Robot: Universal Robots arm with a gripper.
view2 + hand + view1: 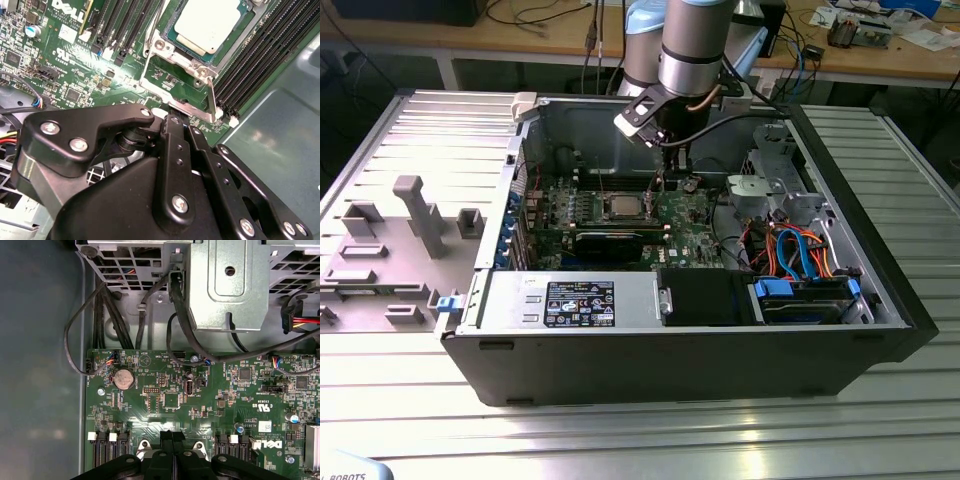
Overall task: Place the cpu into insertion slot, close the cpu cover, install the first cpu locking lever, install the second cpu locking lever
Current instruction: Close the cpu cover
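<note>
Jaws look pressed together in both wrist views, just a thin seam between the two black fingers [165, 439], though I can't tell if anything thin is pinched there. Second wrist view has the good stuff: the cpu [207, 22] is sitting in the insertion slot [172, 60], a short way past the jaw tips, silver top facing up, and the tips are right at the slot's near metal edge, with a thin metal rod [212, 97] running alongside just off to one side of them and the black memory slots [260, 60] beyond that. First wrist view looks the other way from the jaws across the green motherboard [210, 405]: coin battery [124, 378], black cables [180, 330], a grey drive cage [225, 285]. Exterior view gives the big picture, the arm [690, 50] reaching down into the open computer case [670, 360] on the ribbed metal counter [640, 430], jaws down at the board just beside the cpu.
</note>
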